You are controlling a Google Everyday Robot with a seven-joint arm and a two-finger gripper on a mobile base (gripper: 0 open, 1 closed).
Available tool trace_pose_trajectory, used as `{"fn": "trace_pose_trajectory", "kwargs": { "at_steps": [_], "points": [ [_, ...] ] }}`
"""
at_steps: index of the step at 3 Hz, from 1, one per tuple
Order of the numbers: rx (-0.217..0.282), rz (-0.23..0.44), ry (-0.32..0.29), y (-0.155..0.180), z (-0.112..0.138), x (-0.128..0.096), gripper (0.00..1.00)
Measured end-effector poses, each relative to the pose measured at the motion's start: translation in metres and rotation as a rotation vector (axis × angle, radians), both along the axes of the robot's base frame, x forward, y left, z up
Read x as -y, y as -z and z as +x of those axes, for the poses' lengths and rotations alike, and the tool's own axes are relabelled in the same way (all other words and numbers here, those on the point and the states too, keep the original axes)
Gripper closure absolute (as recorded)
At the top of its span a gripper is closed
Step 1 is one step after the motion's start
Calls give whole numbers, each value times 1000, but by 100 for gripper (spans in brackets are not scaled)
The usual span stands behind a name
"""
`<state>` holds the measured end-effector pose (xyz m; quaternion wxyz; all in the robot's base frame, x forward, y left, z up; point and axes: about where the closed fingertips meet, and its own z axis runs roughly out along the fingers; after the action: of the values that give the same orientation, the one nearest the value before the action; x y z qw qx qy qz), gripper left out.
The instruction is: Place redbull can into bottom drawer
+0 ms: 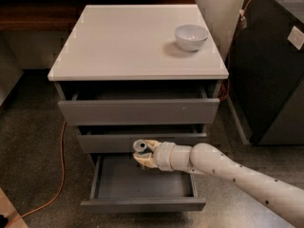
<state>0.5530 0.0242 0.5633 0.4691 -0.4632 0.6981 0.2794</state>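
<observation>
The redbull can point(139, 147) shows its silver top and stands upright between the fingers of my gripper point(143, 154). The gripper is shut on the can and holds it above the back part of the open bottom drawer point(142, 204), just in front of the middle drawer's front panel point(109, 142). The bottom drawer is pulled out and its grey interior holds nothing I can see. My white arm point(228, 170) reaches in from the lower right.
A white bowl point(191, 36) sits on the cabinet top point(118, 42) at the back right. The top drawer point(137, 110) is slightly open. A dark cabinet point(275, 70) stands to the right. An orange cable point(59, 170) runs along the floor at the left.
</observation>
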Motion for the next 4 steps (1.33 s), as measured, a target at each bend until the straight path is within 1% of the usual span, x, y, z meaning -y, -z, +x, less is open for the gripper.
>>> {"fn": "trace_pose_trajectory", "kwargs": {
  "at_steps": [1,2,3,4],
  "points": [
    [45,13,18,51,7,8,100],
    [62,19,26,82,10,12,100],
    [59,26,43,115,11,18,100],
    [59,33,56,157,12,22,100]
  ]
}}
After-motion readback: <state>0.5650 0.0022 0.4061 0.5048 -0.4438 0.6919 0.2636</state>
